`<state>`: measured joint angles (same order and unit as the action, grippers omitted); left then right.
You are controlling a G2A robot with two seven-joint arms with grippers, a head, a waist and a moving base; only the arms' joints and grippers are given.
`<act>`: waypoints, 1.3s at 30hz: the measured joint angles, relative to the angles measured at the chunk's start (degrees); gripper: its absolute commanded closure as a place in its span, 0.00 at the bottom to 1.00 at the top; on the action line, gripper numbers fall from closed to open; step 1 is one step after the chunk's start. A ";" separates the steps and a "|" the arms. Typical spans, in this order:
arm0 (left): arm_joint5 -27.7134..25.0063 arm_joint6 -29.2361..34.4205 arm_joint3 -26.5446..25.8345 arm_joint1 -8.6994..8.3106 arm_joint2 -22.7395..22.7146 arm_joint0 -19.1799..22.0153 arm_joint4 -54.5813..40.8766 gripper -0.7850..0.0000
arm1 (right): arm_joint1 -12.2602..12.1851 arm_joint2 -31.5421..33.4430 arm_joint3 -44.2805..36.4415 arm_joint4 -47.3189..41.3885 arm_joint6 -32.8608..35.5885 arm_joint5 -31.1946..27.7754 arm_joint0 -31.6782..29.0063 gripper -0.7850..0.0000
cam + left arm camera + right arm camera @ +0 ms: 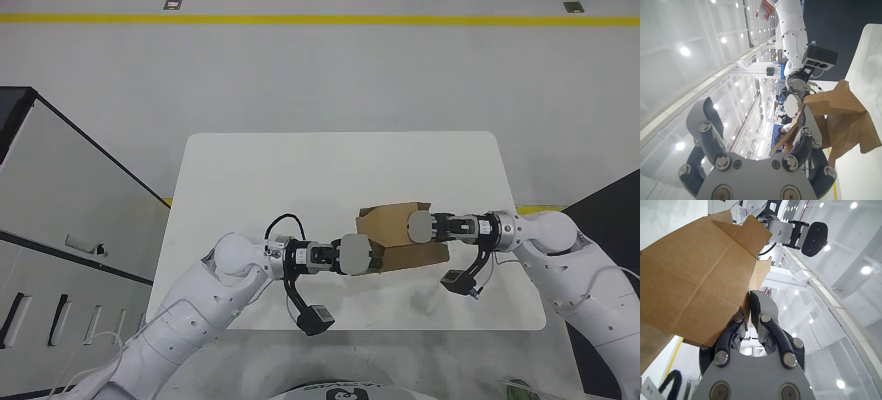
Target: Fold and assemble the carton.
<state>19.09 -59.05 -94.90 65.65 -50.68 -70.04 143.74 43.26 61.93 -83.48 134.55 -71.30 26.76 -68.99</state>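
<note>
Brown corrugated cardboard carton (398,238), partly folded up, not flat and not closed: panels show crease lines, loose flaps stick out at different angles. It is tilted, held up above the middle of the white table (300,180), one flap edge pinched in the right gripper (748,307)

White glossy arms (225,270) with black wrist bands (297,257), black cable (285,221) looped at one wrist, boxy black cameras (317,320), left gripper (757,117) and right gripper (748,309) of grey metal, curved black links (708,144), silver screws (722,162), ribbed black pads (714,115)
</note>
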 measured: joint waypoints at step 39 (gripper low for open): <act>1.46 1.80 1.31 -1.18 -6.13 -0.44 1.18 0.00 | 1.83 2.37 1.61 -2.53 -4.61 1.61 1.47 1.00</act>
<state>20.55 -57.25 -93.60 64.47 -56.80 -70.48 144.92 45.09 64.29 -81.87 132.02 -75.91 28.37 -67.52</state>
